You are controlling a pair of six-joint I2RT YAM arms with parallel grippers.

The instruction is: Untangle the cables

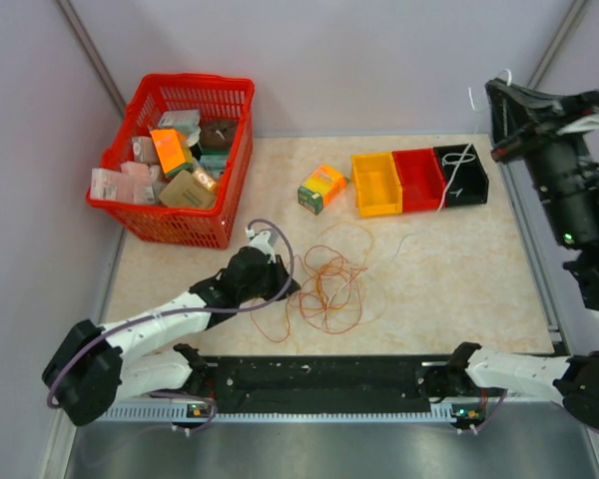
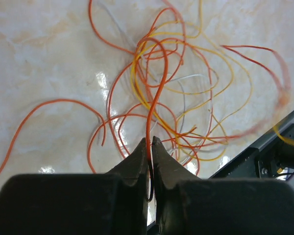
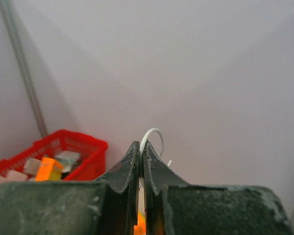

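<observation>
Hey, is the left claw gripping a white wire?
No, the left claw is shut on an orange-red cable that runs up from between its fingers.

Thin orange, yellow and white cables (image 1: 329,284) lie tangled in loose loops.

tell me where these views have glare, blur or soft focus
left wrist: bright glare patches on the glossy table, and the cables smear into blur toward the right edge; right wrist: the dark fingers and white cable are fairly sharp, the red basket behind is soft; top external: even light, only faint shadows, no glare
</observation>
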